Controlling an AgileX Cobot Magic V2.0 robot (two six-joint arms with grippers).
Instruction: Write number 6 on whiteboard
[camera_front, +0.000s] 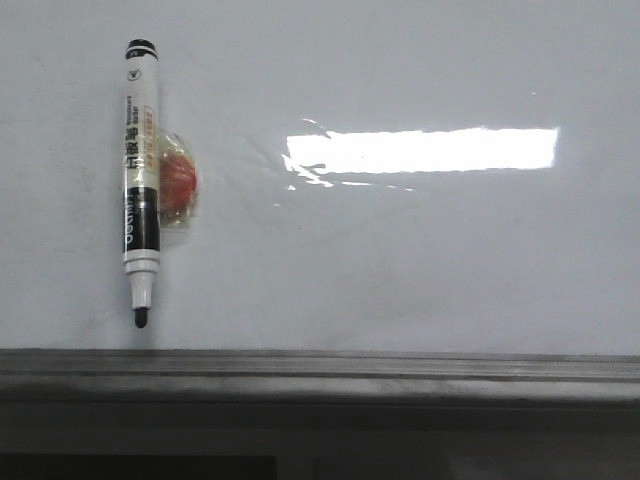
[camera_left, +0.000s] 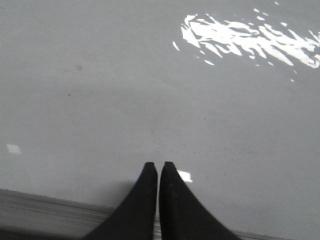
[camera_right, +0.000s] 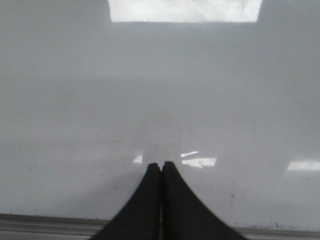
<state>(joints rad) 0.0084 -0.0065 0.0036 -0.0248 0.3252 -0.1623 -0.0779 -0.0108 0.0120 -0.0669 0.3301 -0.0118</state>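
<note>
The whiteboard (camera_front: 400, 260) is a glossy white-grey board with a bright rectangular glare. No drawn number 6 shows on it. An uncapped black-and-white marker (camera_front: 140, 180) lies on the board at the left, tip toward the near ledge, with a red-orange round piece (camera_front: 178, 185) taped to its side. Neither gripper shows in the front view. My left gripper (camera_left: 159, 166) is shut and empty, over the board (camera_left: 150, 90) near its ledge. My right gripper (camera_right: 161, 165) is shut and empty, over the board (camera_right: 160, 90) near its ledge.
A dark grey ledge (camera_front: 320, 375) runs along the board's near edge; it also shows in the left wrist view (camera_left: 40, 212) and the right wrist view (camera_right: 45, 224). Small dark specks dot the board (camera_right: 232, 197).
</note>
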